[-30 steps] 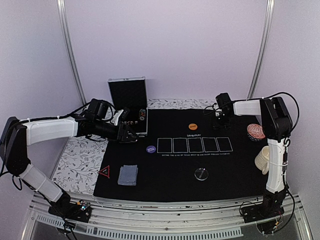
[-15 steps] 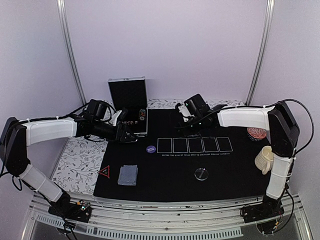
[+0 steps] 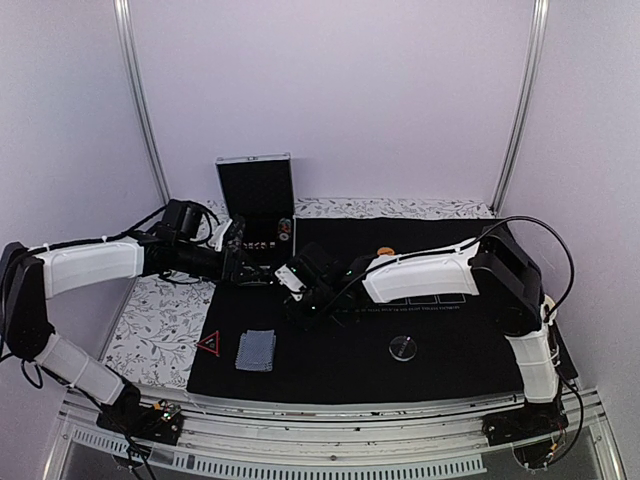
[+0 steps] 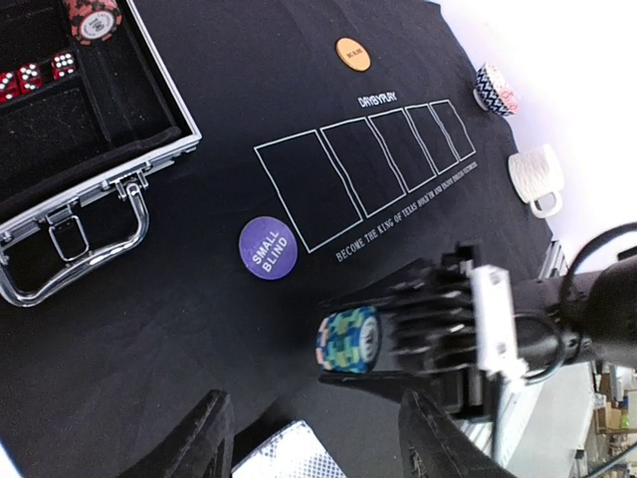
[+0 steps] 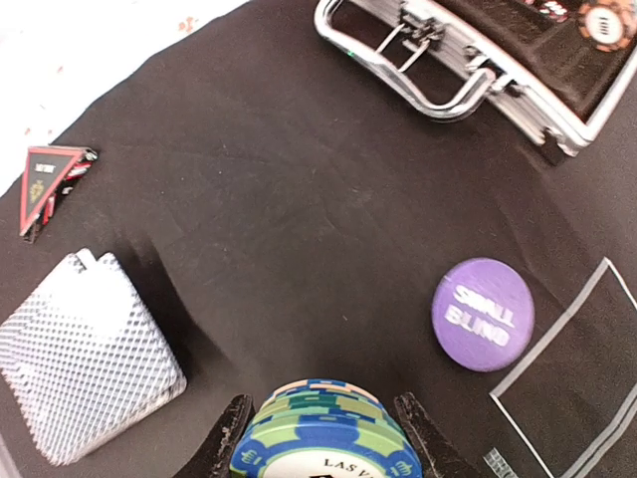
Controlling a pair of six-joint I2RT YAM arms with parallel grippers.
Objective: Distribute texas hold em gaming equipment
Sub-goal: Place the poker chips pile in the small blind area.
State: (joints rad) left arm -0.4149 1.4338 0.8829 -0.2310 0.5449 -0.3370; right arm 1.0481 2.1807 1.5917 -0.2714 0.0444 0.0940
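My right gripper [image 5: 326,450] is shut on a stack of green and blue poker chips [image 5: 326,433], held low over the black mat [image 3: 460,345]. In the top view the right gripper [image 3: 299,301] hovers to the right of the deck of grey-blue-backed cards [image 3: 256,350]. The left wrist view shows the same chip stack [image 4: 348,340] between the right fingers. My left gripper [image 3: 250,270] stands open and empty by the case's front edge. A purple "small blind" button [image 5: 483,314] lies to the right of the chips. The red triangle marker [image 3: 209,344], clear disc [image 3: 403,348] and orange chip [image 3: 385,251] lie on the mat.
An open silver-edged case [image 3: 257,215] stands at the mat's back left, with a red-black chip [image 4: 92,18] and red dice [image 4: 40,72] inside. A patterned cup [image 4: 495,88] and a white mug [image 4: 535,177] sit on the mat's right side. Five white rectangles [image 4: 383,149] are printed mid-mat.
The right arm has swung from the back right corner across the mat to the left-centre, near the small blind button. The left arm has barely moved.
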